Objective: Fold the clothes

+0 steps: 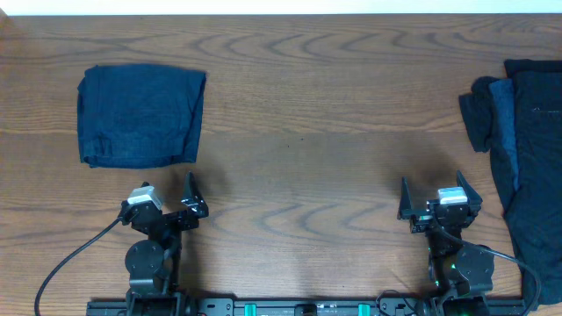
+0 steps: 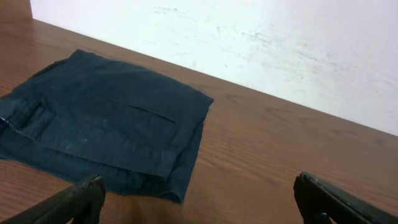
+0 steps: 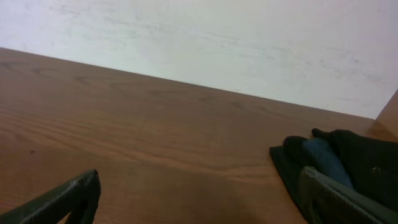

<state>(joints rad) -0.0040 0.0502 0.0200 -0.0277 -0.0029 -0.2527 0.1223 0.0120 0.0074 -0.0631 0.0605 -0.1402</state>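
While garment [image 1: 140,116] lies folded, heap [image 1: 531,132] seems rumpled.

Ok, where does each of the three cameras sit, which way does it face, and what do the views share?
Overhead: fixed above the table, looking straight down; left pincer and right pincer, both open, at its near edge.
Left wrist: rides the left pincer, low, facing the wall across the folded garment; own fingertips in the lower corners.
Right wrist: rides the right pincer, facing the wall, unfolded pile at right; own fingertips in the lower corners.
Shared: overhead also shows the folded garment and the unfolded pile.
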